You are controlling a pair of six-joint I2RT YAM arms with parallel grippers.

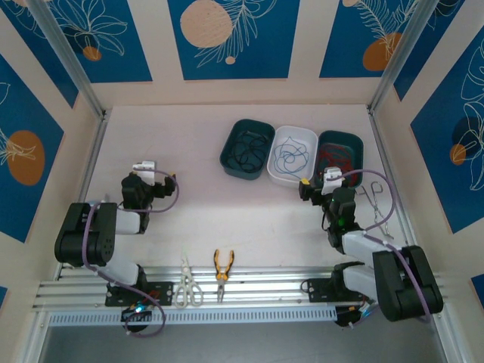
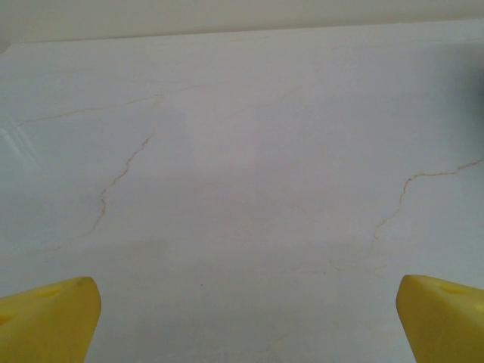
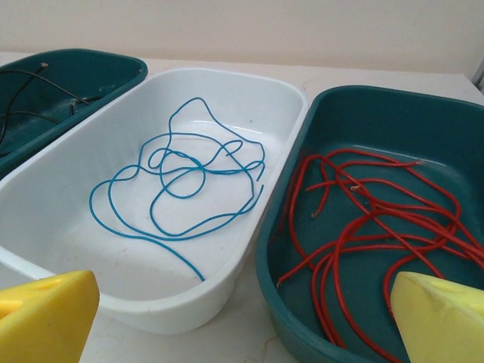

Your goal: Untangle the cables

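Table: pale, veined | walls: blue leaf panels | cables: colour-sorted

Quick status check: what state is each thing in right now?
Black cables: loosely coiled in left teal bin.
Blue cables: loose loops in white bin.
Red cables: loose loops in right teal bin.
Left gripper: fingers open, empty, over bare table.
Right gripper: fingers open, empty, facing the bins.
Scissors: closed, lying on the front rail.

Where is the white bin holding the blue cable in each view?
Top external: white bin, middle of three, far centre-right.
Right wrist: white bin centre-left, blue cable inside.
Left wrist: faces veined tabletop.
Shared landmark: teal bin with red cables, beside it, right.
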